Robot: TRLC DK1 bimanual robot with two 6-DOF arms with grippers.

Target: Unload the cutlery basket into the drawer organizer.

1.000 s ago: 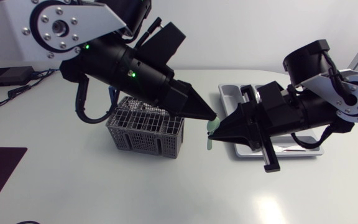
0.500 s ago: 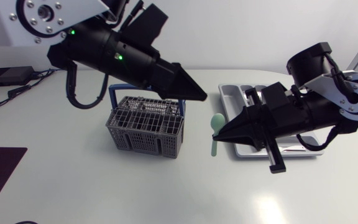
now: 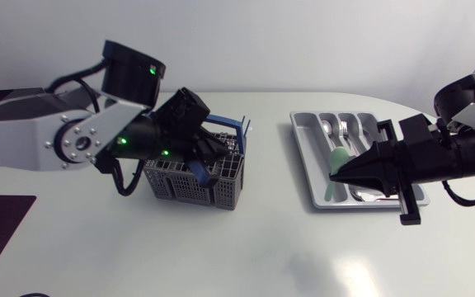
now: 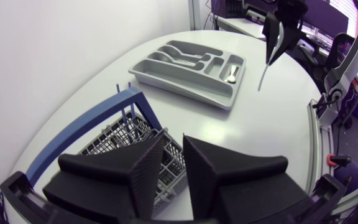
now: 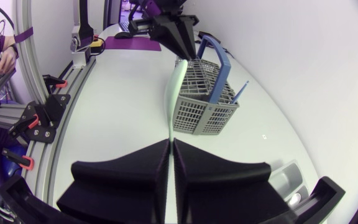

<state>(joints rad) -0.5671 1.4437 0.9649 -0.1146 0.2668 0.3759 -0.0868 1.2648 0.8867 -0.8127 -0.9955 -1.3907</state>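
- The right gripper [image 3: 342, 175] is clamped tight on a pale green plastic spoon [image 3: 333, 169]. The right wrist view shows both wedge fingers pressed against its handle from either side, with the rest sticking out ahead of the tips.
- The spoon hangs over the grey plastic drawer organizer tray [image 3: 313, 148], above the long compartment on the side nearest the basket. Its long axis runs roughly along that compartment, bowl towards the tray's far end.
- From where I stand, the drop depends on that alignment; it looks close to parallel already. I can't judge how high the spoon sits above the tray floor.
- The right arm is plainly the nearer one to the tray.
- The left gripper [image 3: 209, 175] is well apart, pointing down over the grey mesh cutlery basket with a blue handle [image 3: 180, 183]. Its fingers are parted by a narrow gap and hold nothing.
- That gripper covers much of the basket from above, so I can't make out what is left inside.
- A thin blue piece [image 5: 241, 90] pokes up at one basket corner; I can't tell what it is.
- A metal spoon and fork [image 3: 345, 129] lie in the tray's far compartments.
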